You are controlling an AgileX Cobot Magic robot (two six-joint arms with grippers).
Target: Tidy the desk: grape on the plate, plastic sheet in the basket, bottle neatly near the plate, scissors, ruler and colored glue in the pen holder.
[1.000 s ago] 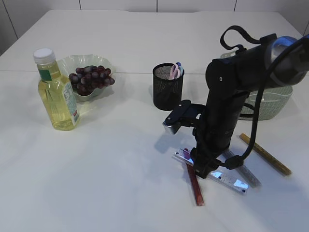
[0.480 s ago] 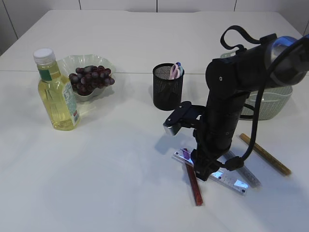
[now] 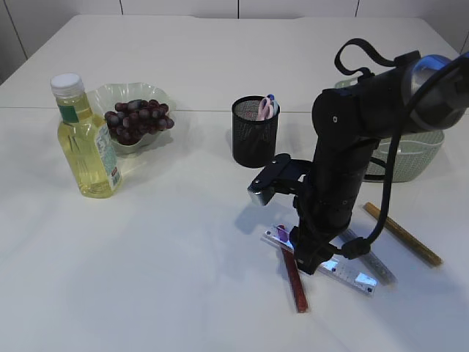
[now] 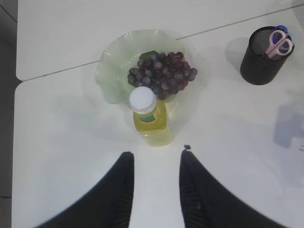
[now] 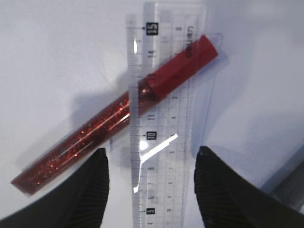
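Observation:
My right gripper stands open over the clear ruler, one finger on each side, touching nothing. A red glitter glue crosses the ruler at a slant. In the exterior view the right gripper points down at the ruler and the red glue. A gold glue and a grey one lie to the right. The grape bunch is on the green plate, and the bottle stands beside it. My left gripper hangs open above them. Scissors stand in the pen holder. No plastic sheet shows.
A pale green basket stands behind the right arm at the far right. The black mesh pen holder is just left of that arm. A seam in the white table runs across the back.

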